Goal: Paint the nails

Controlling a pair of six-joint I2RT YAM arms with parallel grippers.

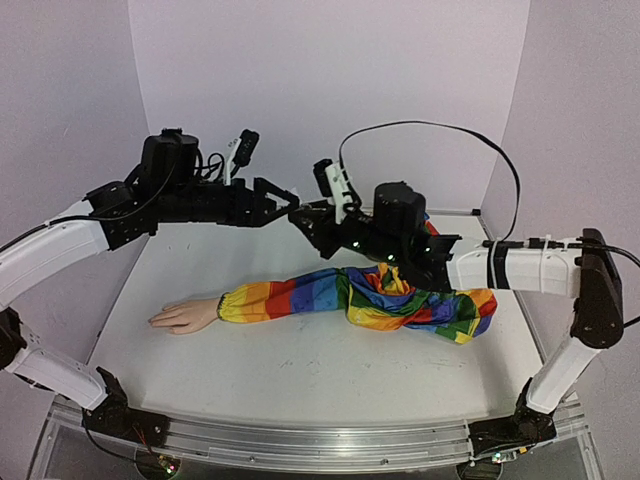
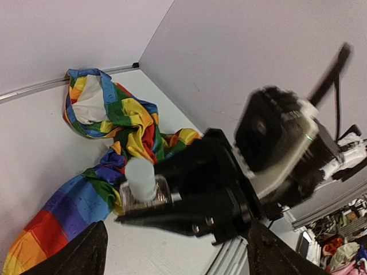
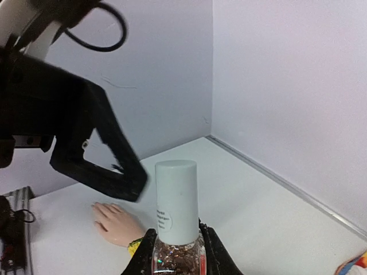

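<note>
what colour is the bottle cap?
The cap is white, best seen in the right wrist view.

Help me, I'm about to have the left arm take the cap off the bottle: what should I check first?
1. Small clear glass bottle clamped upright in right claw: ok.
2. Its pale cylindrical cap on: ok.
3. Left claw open: ok.
4. Left claw straddling the cap: cannot tell; one finger shows beside it.
5. Pale mannequin hand in rainbow-striped sleeve lying on the white table: ok.
6. Paint on the nails: cannot tell, too small.
</note>
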